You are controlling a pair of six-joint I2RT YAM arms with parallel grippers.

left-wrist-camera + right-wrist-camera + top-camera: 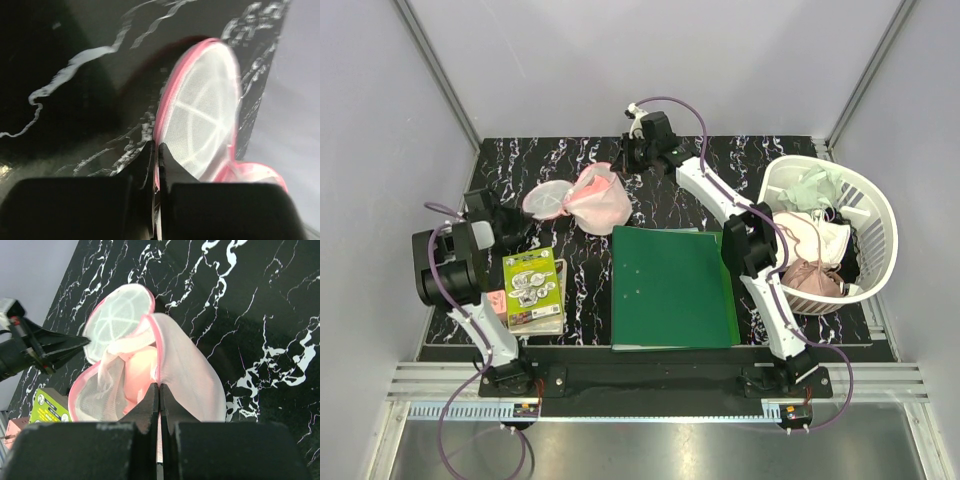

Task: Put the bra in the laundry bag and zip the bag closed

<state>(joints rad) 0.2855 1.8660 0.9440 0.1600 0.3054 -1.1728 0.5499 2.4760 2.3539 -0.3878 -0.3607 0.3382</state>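
Observation:
The laundry bag [592, 203] lies on the black marble table, a white mesh pouch with a pink rim, its round lid [548, 198] flipped open to the left. A pink garment, the bra [136, 371], sits inside the pouch. My left gripper [520, 212] is shut on the lid's pink rim [165, 107]; in the left wrist view the jaws [156, 146] pinch it. My right gripper [623, 165] reaches in from the far side and is shut on the bag's pink zip edge [159, 386]. The left fingers [70, 343] show in the right wrist view at the lid's edge.
A green folder [672, 288] lies in the middle near the front. A yellow-green booklet [531, 290] sits at the front left. A big white slatted basket [876, 215] full of clothes stands at the right. Grey walls enclose the table.

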